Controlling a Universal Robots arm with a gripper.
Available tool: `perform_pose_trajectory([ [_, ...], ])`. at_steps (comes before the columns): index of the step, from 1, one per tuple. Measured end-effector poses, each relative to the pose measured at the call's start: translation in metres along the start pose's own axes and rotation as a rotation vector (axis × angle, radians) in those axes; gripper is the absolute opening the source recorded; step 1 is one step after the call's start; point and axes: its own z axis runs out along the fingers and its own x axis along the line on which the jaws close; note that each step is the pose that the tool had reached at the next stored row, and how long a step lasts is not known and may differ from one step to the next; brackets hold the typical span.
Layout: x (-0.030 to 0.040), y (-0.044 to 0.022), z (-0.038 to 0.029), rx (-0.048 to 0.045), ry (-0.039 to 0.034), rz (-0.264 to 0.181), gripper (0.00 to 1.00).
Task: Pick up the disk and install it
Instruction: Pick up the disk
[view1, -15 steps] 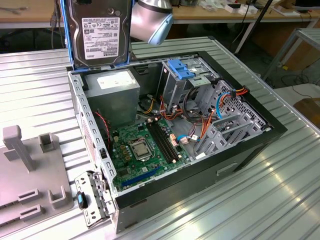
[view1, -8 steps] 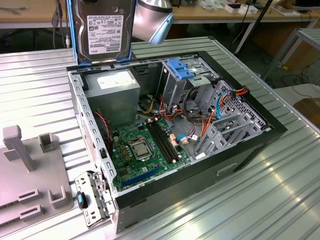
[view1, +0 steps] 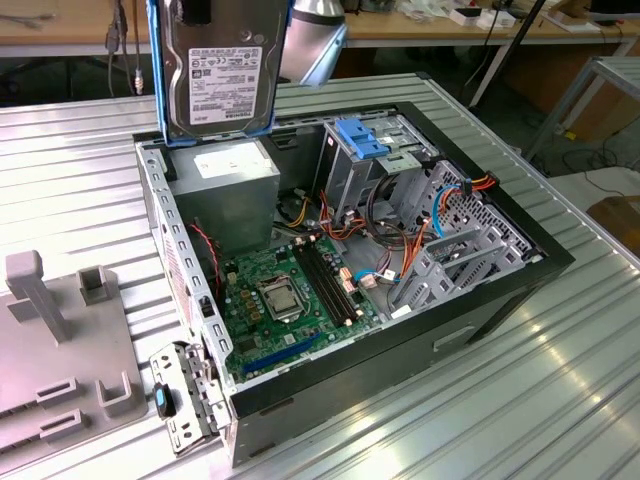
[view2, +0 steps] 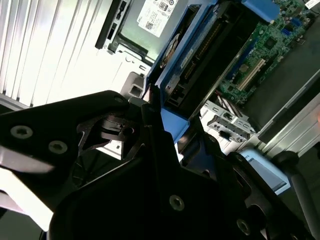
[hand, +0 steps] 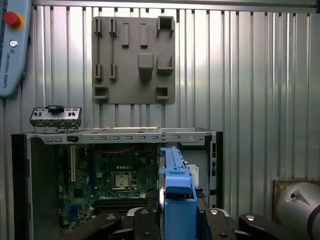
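Exterior view, disk (view1: 215, 75) upright, second wrist view, gripper (view2: 174, 119) clamping it

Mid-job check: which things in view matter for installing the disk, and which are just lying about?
Part of the job:
- the disk, clamped in the end effector
- the open computer case

Lying about:
- the grey fixture plate beside the case
- the teach pendant on the table

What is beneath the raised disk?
The disk, upright in the tool, hangs over the grey power supply in the open computer case; its lower edge hides the supply's far edge in the exterior view.
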Motion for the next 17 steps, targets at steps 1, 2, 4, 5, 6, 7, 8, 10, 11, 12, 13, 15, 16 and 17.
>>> perform_pose_trajectory([
  [1, 0.0009, -0.0041, 0.0, -0.0002, 0.0002, 0.0, 0.37],
  [2, 0.0016, -0.0091, 0.0002, -0.0002, 0.0002, 0.0, 0.37],
  [4, 0.0023, -0.0184, 0.0008, -0.0001, 0.0001, 0.0, 0.37],
  [5, 0.0025, -0.0227, 0.0011, -0.0001, 0.0001, 0.0, 0.37],
  [6, 0.0026, -0.0283, 0.0016, -0.0001, 0.0001, 0.0, 0.37],
  [7, 0.0027, -0.0336, 0.002, -0.0001, 0.0001, 0.0, 0.37],
  [8, 0.0027, -0.0408, 0.0028, -0.0001, 0.0, 0.0, 0.37],
  [10, 0.0035, -0.059, 0.0056, -0.0001, 0.0001, 0.0, 0.37],
  [11, 0.0045, -0.0634, 0.0062, -0.0001, 0.0001, 0.0, 0.37],
  [12, 0.0062, -0.0663, 0.0066, -0.0002, 0.0001, 0.0, 0.37],
  [13, 0.0097, -0.0694, 0.0069, -0.0004, 0.0001, 0.0, 0.37],
  [15, 0.0154, -0.0715, 0.0068, -0.0014, 0.0002, 0.0, 0.37],
  [16, 0.0182, -0.0724, 0.0069, -0.0015, 0.0001, 0.0, 0.37],
  [17, 0.0209, -0.0751, 0.0072, -0.0015, 0.0001, 0.0, 0.37],
])
